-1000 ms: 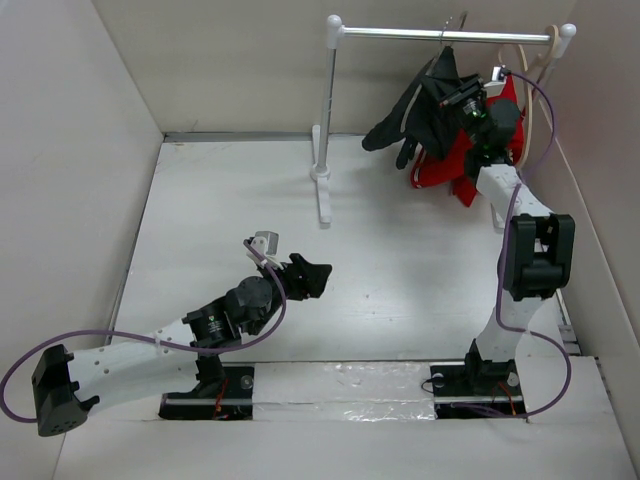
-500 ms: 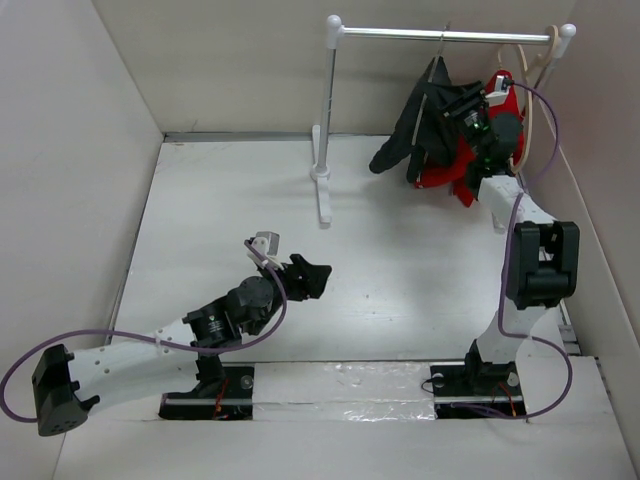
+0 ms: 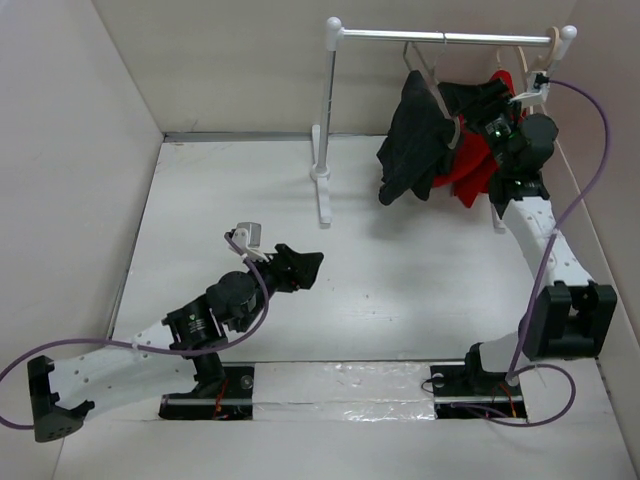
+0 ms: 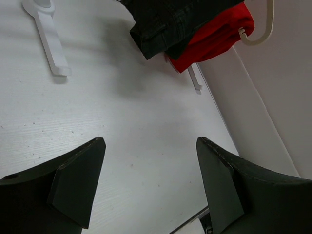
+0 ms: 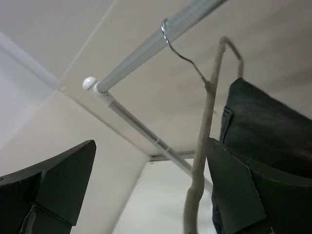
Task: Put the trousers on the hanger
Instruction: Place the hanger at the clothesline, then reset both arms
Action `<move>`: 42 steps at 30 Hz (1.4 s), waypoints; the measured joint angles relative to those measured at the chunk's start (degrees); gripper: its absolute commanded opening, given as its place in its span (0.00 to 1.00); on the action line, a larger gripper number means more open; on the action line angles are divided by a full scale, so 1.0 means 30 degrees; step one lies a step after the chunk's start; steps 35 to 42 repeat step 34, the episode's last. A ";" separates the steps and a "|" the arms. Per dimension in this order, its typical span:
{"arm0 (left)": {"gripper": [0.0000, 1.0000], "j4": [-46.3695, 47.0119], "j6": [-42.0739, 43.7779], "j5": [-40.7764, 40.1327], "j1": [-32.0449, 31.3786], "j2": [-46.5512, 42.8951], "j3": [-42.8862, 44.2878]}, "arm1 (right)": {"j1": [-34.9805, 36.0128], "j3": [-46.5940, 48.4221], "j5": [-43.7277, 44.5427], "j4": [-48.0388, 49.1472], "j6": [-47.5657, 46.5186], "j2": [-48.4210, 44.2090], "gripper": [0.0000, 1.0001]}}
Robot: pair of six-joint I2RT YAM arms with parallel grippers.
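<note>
1. Your right gripper [image 5: 153,192] is raised at the rail [image 3: 440,37] with its jaws spread wide and clamping nothing. The thin stem of the hanger [image 5: 205,122] shows in the gap between them.
2. The trousers [image 3: 410,140] hang draped over the hanger at the far right of the table [image 3: 400,260]. The hanger's hook is over the rail, and dark denim lies right beside your right finger in the wrist view.
3. A red garment [image 3: 472,178] hangs against the trousers on their right, near a cream hanger [image 4: 269,27].
4. Your left gripper [image 3: 300,268] hovers well above the white table, well apart from the rail, with its jaws spread and empty.
</note>
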 measured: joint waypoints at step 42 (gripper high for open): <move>0.77 -0.4138 -0.0415 -0.2448 0.0000 -0.8714 0.0109 | 0.3701 -1.3056 0.3075 -1.4484 -1.4622 -2.4800 1.00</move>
